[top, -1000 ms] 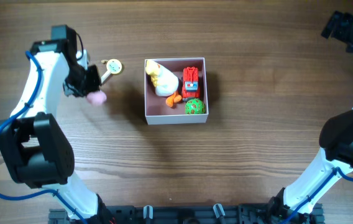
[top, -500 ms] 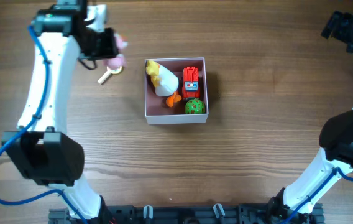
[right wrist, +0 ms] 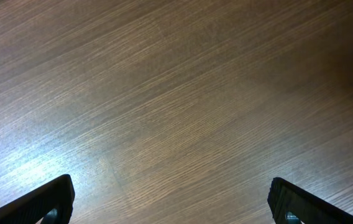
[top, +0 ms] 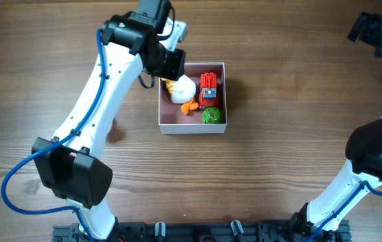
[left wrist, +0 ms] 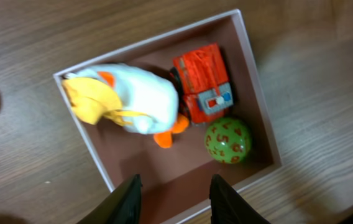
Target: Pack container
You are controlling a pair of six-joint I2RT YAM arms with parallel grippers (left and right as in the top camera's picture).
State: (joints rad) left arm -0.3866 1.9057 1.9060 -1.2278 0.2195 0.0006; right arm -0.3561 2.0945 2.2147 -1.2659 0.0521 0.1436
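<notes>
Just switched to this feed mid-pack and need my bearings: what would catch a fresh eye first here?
The left arm reaches in diagonally, the left gripper hovering over a corner of the container, fingers parted with nothing seen between them. Inside lie a white-and-yellow duck toy, a red truck and a green ball. The right gripper hangs open over the table at the far right.

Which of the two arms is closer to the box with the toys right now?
Left. The left gripper hangs over the container's far-left corner; the right gripper is far off near the table's far-right corner.
</notes>
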